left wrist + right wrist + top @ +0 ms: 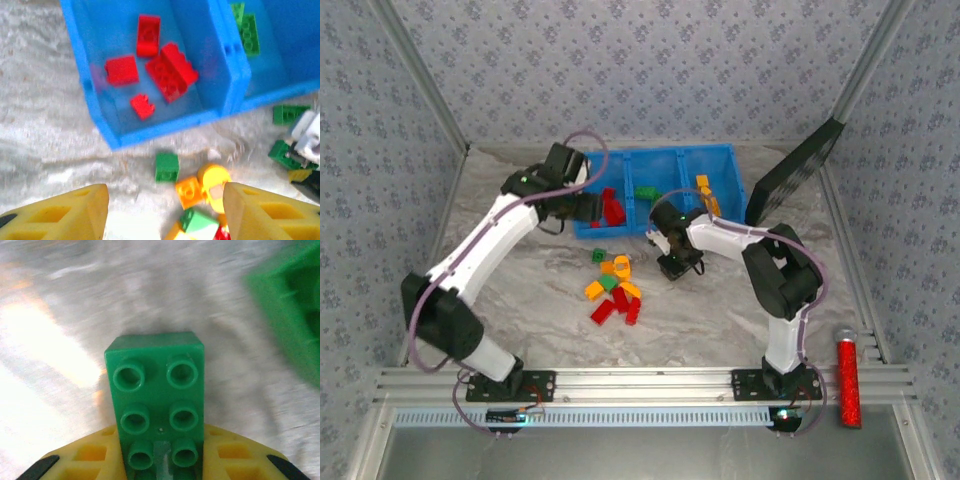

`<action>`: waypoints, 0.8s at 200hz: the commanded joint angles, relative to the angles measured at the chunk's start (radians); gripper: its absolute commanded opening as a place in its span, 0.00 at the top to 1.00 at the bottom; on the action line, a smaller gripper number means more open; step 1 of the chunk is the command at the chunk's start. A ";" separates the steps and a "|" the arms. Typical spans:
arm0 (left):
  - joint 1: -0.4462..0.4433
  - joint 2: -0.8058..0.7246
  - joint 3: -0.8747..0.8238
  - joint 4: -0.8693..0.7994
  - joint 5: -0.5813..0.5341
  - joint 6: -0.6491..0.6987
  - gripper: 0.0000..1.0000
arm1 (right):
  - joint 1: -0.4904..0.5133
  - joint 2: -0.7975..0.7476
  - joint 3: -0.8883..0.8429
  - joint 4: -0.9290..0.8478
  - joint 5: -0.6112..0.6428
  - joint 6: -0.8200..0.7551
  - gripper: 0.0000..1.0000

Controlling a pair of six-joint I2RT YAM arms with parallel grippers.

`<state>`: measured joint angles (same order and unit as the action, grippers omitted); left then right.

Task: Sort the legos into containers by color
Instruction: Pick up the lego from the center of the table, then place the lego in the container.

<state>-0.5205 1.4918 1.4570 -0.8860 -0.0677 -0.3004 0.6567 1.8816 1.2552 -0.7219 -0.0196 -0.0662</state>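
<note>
- We judge the step in hand to be the pickup of one green piece. The right gripper (161,467) is clamped on a green brick (155,390), low over the table (60,340) and just in front of the tray (620,232).
- The next move calls for a lift and a short carry to the middle compartment (648,180), where green pieces already lie. The brick must clear the tray's front wall before the jaws let go.
- The left gripper (165,220) hangs with its fingers apart and nothing between them, near the front of the red compartment (100,42).
- The loose legos (613,290) lie unsorted on the table between the arms, in red, green and yellow-orange.
- A second green brick (290,305) sits just beside the held one and could be nudged on the lift.
- The left arm (485,245) stands close to the tray's left end, so we would keep the carry to the right of it.
- The black panel (795,170) leans beside the tray's right end. The red cylinder (847,375) lies well apart at the near right.
</note>
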 commanded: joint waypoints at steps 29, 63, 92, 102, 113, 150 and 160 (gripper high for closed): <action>-0.155 -0.245 -0.293 -0.073 -0.010 -0.139 0.37 | -0.027 -0.177 0.179 -0.122 -0.089 0.063 0.75; -0.259 -0.336 -0.498 -0.019 -0.005 -0.201 0.36 | -0.078 -0.090 0.382 -0.163 -0.090 0.057 0.75; -0.352 -0.353 -0.577 0.022 -0.030 -0.249 0.36 | -0.113 0.045 0.548 -0.191 -0.027 0.051 0.75; -0.379 -0.347 -0.588 0.038 -0.037 -0.268 0.35 | -0.124 0.098 0.607 -0.203 -0.011 0.056 0.76; -0.405 -0.332 -0.588 0.049 -0.046 -0.293 0.35 | -0.130 0.162 0.691 -0.239 -0.029 0.058 0.75; -0.481 -0.242 -0.586 0.095 -0.072 -0.336 0.35 | -0.135 0.321 0.867 -0.306 -0.057 0.076 0.76; -0.498 -0.210 -0.587 0.106 -0.072 -0.341 0.35 | -0.138 0.353 0.896 -0.315 -0.053 0.078 0.76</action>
<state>-0.9836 1.2198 0.8661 -0.8227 -0.1112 -0.5953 0.5194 2.1807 2.0628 -0.9508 -0.0662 -0.0105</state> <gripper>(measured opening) 0.647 0.315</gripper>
